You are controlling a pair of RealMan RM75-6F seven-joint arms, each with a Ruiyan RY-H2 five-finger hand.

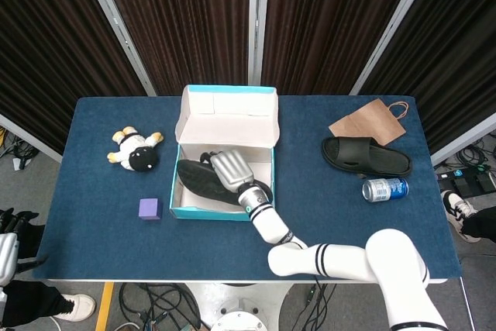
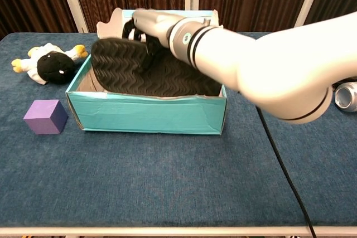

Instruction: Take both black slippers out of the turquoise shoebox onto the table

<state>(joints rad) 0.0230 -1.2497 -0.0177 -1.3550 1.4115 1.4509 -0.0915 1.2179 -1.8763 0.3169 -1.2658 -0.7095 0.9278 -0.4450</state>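
Note:
The turquoise shoebox (image 1: 222, 213) stands open at the table's middle, its lid (image 1: 229, 116) upright at the back. One black slipper (image 2: 150, 71) lies inside, tipped on edge with its ribbed sole facing the chest view. My right hand (image 1: 231, 170) reaches into the box and grips the slipper's upper edge (image 2: 146, 26). The second black slipper (image 1: 366, 155) rests on the table at the right, outside the box. A silver part of my left hand (image 1: 5, 257) shows at the far left edge, off the table, with its dark fingers spread open.
A black and white plush toy (image 1: 136, 150) lies left of the box, with a purple cube (image 1: 149, 208) in front of it. A brown paper bag (image 1: 370, 123) sits behind the right slipper. A blue soda can (image 1: 385, 188) lies on its side near it.

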